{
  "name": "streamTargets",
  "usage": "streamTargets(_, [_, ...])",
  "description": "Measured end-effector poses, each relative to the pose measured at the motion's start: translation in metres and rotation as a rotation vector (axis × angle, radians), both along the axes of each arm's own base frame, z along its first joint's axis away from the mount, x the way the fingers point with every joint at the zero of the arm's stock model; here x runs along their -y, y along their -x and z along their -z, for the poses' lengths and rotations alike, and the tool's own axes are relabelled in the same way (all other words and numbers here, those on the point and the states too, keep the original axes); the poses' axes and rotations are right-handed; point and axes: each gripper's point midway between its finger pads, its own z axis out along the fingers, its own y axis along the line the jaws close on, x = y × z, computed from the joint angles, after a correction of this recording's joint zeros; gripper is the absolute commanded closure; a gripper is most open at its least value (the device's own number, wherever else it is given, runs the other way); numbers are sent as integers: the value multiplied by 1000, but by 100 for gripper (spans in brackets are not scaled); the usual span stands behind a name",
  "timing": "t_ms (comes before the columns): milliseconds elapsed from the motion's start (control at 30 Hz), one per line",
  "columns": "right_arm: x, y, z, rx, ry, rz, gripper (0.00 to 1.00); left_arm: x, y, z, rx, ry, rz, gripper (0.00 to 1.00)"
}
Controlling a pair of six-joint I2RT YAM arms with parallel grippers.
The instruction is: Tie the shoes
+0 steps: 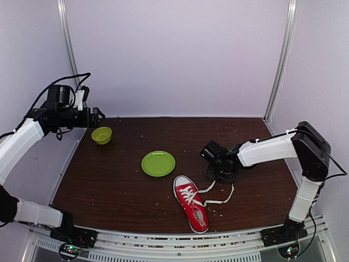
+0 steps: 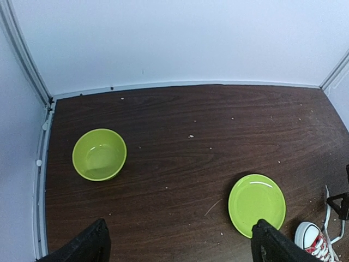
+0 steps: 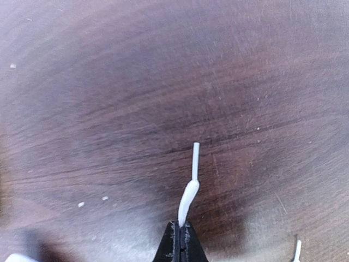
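Near edge, right of centre: the sneaker (image 1: 191,203) lies on its sole on the table (image 1: 109,191), heel toward the near edge and white toe cap toward the far edge, angled slightly left. In the left wrist view only its front part (image 2: 310,236) shows, at the lower right.

The laces (image 1: 217,192) are untied. They trail loose on the table from the right side of the sneaker toward the right edge. One strand runs up to the right gripper (image 1: 221,173).

The right gripper sits low over the table, just beyond and to the right of the toe. In its wrist view the gripper (image 3: 179,236) has its jaws pressed together on the lace end (image 3: 191,183). The stiff tip stands out past the fingertips above the wood.

Centre of the table: a flat green plate (image 1: 158,163) (image 2: 256,204), just beyond the toe and apart from it.

Far left corner: a green bowl (image 1: 101,135) (image 2: 99,154), upright, well apart from the plate.

Left gripper (image 1: 100,115) (image 2: 180,229): raised above the far left corner, near the bowl, jaws spread wide with nothing between them.

Pale specks (image 2: 191,136) are scattered over the table.
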Motion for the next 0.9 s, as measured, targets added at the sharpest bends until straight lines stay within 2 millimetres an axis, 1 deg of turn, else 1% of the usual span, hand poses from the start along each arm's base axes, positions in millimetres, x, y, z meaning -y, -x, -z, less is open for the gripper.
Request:
streamTargets(33, [-1,0,-4,7,-8,-4,100,9,3,-1,6,-5,20,9])
streamTargets(100, [-3,-2,-22,38,-40,-13,100,32,13,-3,20,-3,75,10])
streamTargets(133, [-5,-3,-35,63,-63,-22,100,46,20,-3,31,2,111,10])
streamTargets(200, [-10,-6,-67,127,-121,-44,100,80,39,3,50,27,196,10])
streamTargets(233, [-13,-7,-84,161,-149,-59,100,99,48,7,58,37,245,10])
streamTargets(267, [-18,-8,-107,204,-186,-78,100,123,60,14,57,53,304,10])
streamTargets(333, [-26,-9,-139,268,-236,-112,100,159,75,25,55,73,395,10])
streamTargets(367, [-32,-8,-157,301,-265,-132,100,182,84,29,53,86,452,10])
streamTargets(400, [-38,-7,-174,330,-291,-157,100,200,89,33,55,95,491,10])
streamTargets(467, [-51,-3,-199,372,-341,-197,100,247,105,43,63,116,601,10])
streamTargets(500, [-57,0,-209,388,-366,-221,100,265,111,49,61,123,643,10])
streamTargets(533, [-62,3,-214,395,-383,-239,100,281,117,56,53,126,681,10])
streamTargets(600, [-70,11,-219,394,-410,-274,100,315,132,74,33,133,771,10])
streamTargets(667, [-78,18,-220,382,-428,-306,100,337,142,87,21,138,827,11])
streamTargets(733, [-82,22,-219,370,-436,-327,100,352,147,97,13,147,863,11])
streamTargets(800, [-84,26,-218,362,-436,-342,100,358,146,104,10,152,874,13])
streamTargets(833, [-84,26,-219,361,-437,-346,100,361,146,105,9,153,877,14])
streamTargets(900, [-84,29,-221,362,-443,-355,100,367,142,105,20,163,879,20])
